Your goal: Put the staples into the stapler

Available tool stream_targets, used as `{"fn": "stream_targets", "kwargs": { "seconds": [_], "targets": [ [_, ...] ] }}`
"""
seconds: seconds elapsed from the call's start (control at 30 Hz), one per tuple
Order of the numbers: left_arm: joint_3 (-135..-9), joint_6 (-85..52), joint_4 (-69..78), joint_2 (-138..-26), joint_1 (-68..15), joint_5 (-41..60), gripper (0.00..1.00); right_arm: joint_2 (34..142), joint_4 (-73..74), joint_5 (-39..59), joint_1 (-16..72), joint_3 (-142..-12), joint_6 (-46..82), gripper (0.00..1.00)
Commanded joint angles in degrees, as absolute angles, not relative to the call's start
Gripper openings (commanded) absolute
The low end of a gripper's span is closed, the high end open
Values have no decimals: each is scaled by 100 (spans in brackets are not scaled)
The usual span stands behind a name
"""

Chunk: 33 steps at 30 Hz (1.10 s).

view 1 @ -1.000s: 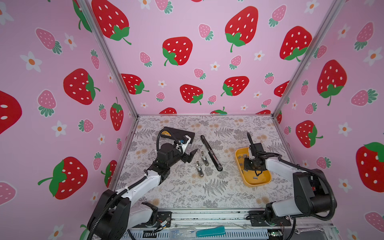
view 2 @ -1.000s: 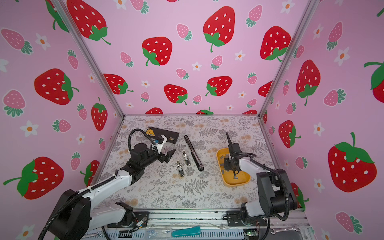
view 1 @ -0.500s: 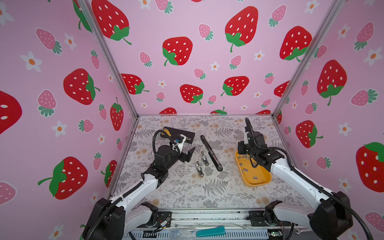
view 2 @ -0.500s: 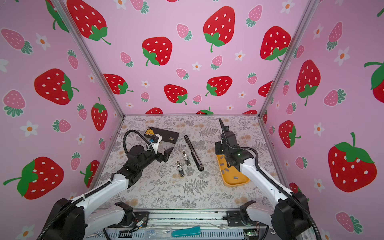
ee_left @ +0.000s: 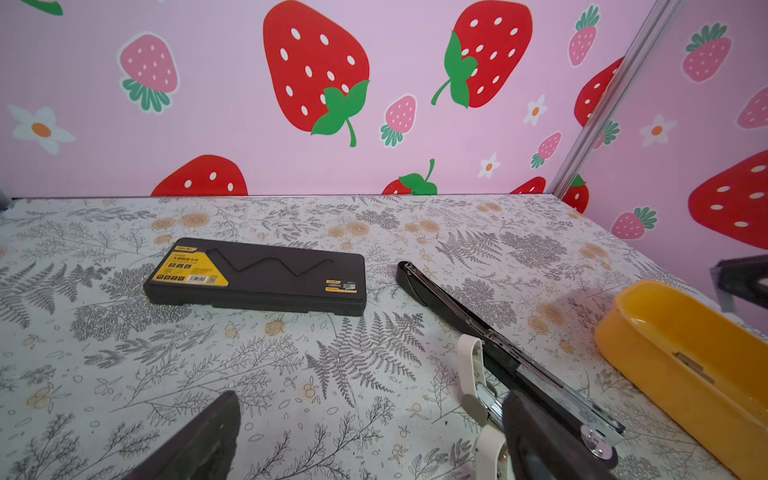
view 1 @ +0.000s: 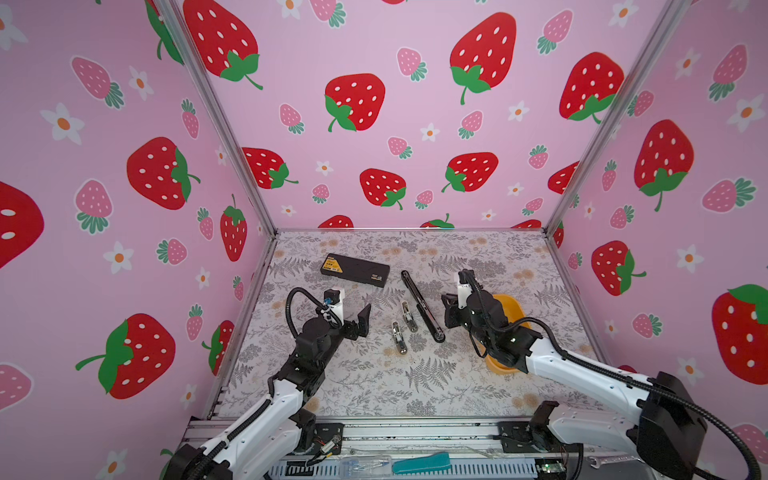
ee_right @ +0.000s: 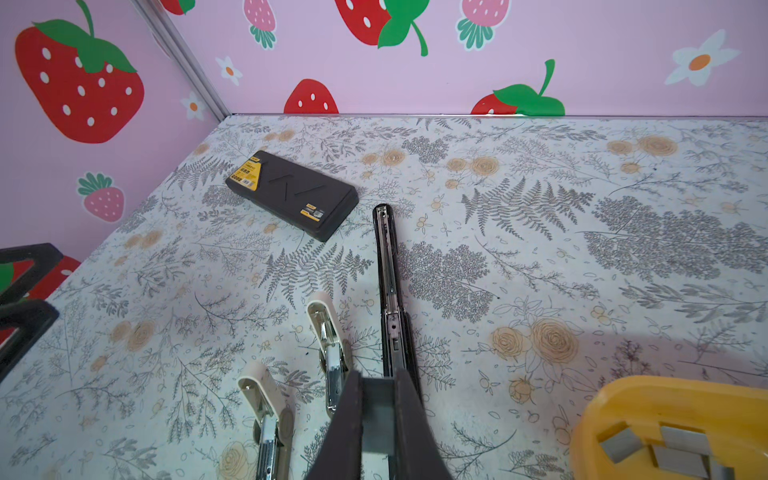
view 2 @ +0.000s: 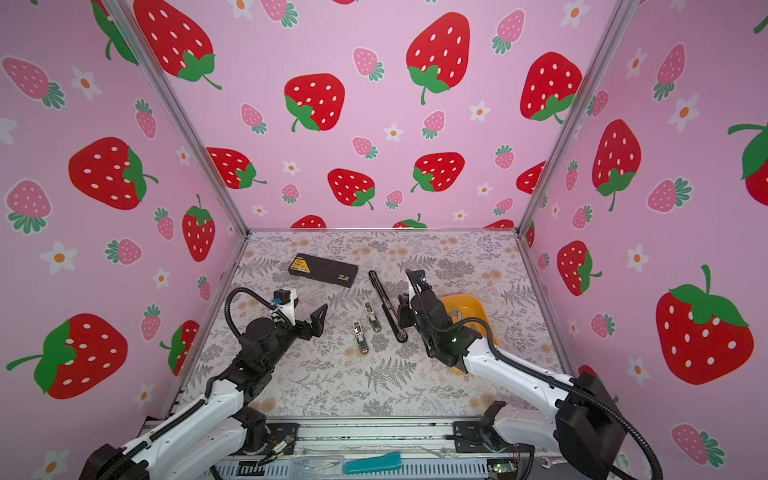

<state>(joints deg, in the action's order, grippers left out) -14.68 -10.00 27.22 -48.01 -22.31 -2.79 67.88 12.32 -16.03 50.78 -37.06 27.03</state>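
Observation:
The stapler (view 1: 420, 303) (view 2: 386, 303) is long and black and lies opened flat mid-table, its metal channel (ee_right: 388, 282) facing up. My right gripper (ee_right: 377, 399) (view 1: 451, 311) is shut on a grey strip of staples (ee_right: 377, 415), held just above the stapler's near end. More staples (ee_right: 673, 449) lie in the yellow tray (ee_right: 665, 395) (view 1: 511, 305) behind that arm. My left gripper (view 1: 360, 322) (ee_left: 370, 449) hangs open and empty, left of the staplers.
Two small white staplers (view 1: 408, 316) (view 1: 399, 338) lie opened between the grippers, close beside the black one. A black case with a yellow label (view 1: 355, 270) (ee_left: 257, 274) rests at the back left. Pink walls close in three sides.
My right gripper has lifted out of the yellow tray and swung left to the black stapler, carrying a staple strip. The left gripper has stayed open and drawn back toward the front left.

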Motion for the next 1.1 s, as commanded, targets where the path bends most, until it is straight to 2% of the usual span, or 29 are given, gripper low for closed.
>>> {"fn": "stream_targets", "kwargs": {
  "seconds": [0.0,0.2,0.3,0.53,0.8,1.07],
  "targets": [
    [-1467,-1289,2651,-4679,-2192,-577,99,6836,2510,-1401,5102,-3280,2304,3],
    [-1001,-1558,2033,-3949,-2206,-788,99,7623,2458,-706,5108,-3508,2186,2],
    [-575,-1768,2171,-3582,-2207,-1192,99,7966,2387,-511,5164,-3627,2104,1],
    [-171,-1820,2409,-3029,-2210,-883,99,8479,2529,-712,5551,-3669,2103,0],
    [-199,-1588,2766,-3389,-2232,-154,97,9173,2562,-892,5638,-4002,2065,0],
    [-458,-1516,2874,-4107,-2275,-114,96,9646,2593,-867,5626,-4301,1970,0]
  ]
}}
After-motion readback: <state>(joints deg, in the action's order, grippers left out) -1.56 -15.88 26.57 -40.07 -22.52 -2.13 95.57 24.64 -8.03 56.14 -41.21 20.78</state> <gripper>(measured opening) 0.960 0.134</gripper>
